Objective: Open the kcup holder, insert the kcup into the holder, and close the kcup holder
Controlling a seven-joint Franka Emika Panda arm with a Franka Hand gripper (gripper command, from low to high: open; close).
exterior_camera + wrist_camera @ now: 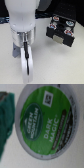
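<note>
Exterior view: the white arm's gripper (23,50) hangs low over the white table (55,65), fingers pointing down and spread apart.
Claw state: open, holding nothing that can be seen.
Wrist view: the round green foil-topped white pod, the kcup (46,120), fills the picture just below the claw; a teal object (7,115) lies beside it.
Holder: the black boxy kcup holder (59,31) sits towards the exterior view's right, drawer out, pods showing in its slots.
Step in hand: reaching for the kcup, I judge.
Next move: lower, centre the fingers around the pod, close gently.
</note>
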